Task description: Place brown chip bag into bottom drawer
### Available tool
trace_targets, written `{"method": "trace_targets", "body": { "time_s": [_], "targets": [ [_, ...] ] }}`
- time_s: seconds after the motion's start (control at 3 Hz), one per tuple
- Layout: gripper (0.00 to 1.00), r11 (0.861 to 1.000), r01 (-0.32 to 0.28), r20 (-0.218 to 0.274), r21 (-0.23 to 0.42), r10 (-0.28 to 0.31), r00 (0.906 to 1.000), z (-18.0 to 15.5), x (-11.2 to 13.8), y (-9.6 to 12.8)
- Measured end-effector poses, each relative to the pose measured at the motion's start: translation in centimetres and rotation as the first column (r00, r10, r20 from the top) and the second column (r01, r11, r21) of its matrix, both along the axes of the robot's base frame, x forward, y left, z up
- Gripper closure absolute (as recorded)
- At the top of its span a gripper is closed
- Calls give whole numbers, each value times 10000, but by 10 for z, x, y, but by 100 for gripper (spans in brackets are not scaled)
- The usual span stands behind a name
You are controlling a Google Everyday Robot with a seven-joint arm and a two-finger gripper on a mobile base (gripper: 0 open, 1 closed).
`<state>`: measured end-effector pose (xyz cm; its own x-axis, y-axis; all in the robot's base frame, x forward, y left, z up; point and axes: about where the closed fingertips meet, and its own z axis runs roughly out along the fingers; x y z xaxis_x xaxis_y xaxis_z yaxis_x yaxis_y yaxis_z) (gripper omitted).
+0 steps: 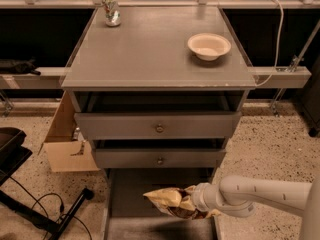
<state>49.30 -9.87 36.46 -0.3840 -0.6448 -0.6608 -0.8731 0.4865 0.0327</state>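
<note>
While my arm [265, 194] reaches in from the right of the bottom drawer [134, 188], my pincer [189, 207] hangs above that drawer's grey floor, clamped on the brown chip bag [167, 202]. The bag is held clear of the floor, with a dark shadow under it. It lies roughly crosswise, one pale yellow end pointing toward the drawer's left wall. Its other end bunches around my pincer, close above the drawer's right wall.

The drawer is pulled open toward the camera. Its floor looks bare and wide enough for the bag. The middle drawer [159, 158], with its round knob, sits directly above the bottom drawer's rear edge and is partly open, overhanging that rear part. A white bowl [209, 46] rests on the counter [150, 54], far above the bottom drawer and out of my way.

I judge this to be the lowering and release step. To do it well, I would shift slightly toward the drawer's left wall first, so that the whole bag hangs inside the drawer's sides. Then I would descend gently until the foil is close to the floor, staying forward of the overhanging front. Only then would I let go, because a light crinkled bag can tip onto the rim if dropped from high up. Afterwards I would rise straight up from the drawer.
</note>
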Motion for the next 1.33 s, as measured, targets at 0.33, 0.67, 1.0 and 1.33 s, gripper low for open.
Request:
{"method": "trace_targets", "body": {
  "time_s": [0.33, 0.67, 1.0, 1.33],
  "targets": [
    [97, 9993, -69, -442, -375, 53, 9990, -28, 2, 3],
    [75, 9993, -69, -442, -375, 53, 9990, -28, 2, 3],
    [51, 9993, -70, -442, -375, 53, 9990, -28, 2, 3],
    [20, 9993, -70, -442, -374, 54, 9990, -28, 2, 3]
  ]
}}
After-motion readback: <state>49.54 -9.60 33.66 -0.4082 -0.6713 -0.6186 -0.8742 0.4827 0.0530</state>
